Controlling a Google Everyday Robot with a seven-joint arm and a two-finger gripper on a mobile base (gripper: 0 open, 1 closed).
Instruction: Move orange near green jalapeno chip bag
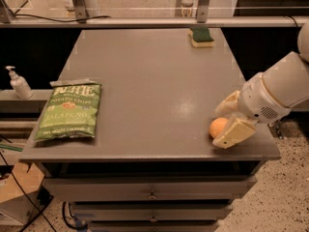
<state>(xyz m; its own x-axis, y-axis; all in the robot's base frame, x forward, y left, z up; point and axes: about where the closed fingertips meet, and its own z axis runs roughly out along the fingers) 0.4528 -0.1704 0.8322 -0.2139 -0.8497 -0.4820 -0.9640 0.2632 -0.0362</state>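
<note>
The orange (217, 126) sits near the front right corner of the grey table (154, 76). My gripper (228, 119) reaches in from the right and is open, with one cream finger behind the orange and the other in front of it, covering its right side. The green jalapeno chip bag (70, 111) lies flat at the table's front left, far from the orange.
A green-and-yellow sponge (201, 36) lies at the table's back right. A soap dispenser bottle (19, 83) stands on a lower ledge left of the table. Drawers sit below the table's front edge, and a rail runs behind it.
</note>
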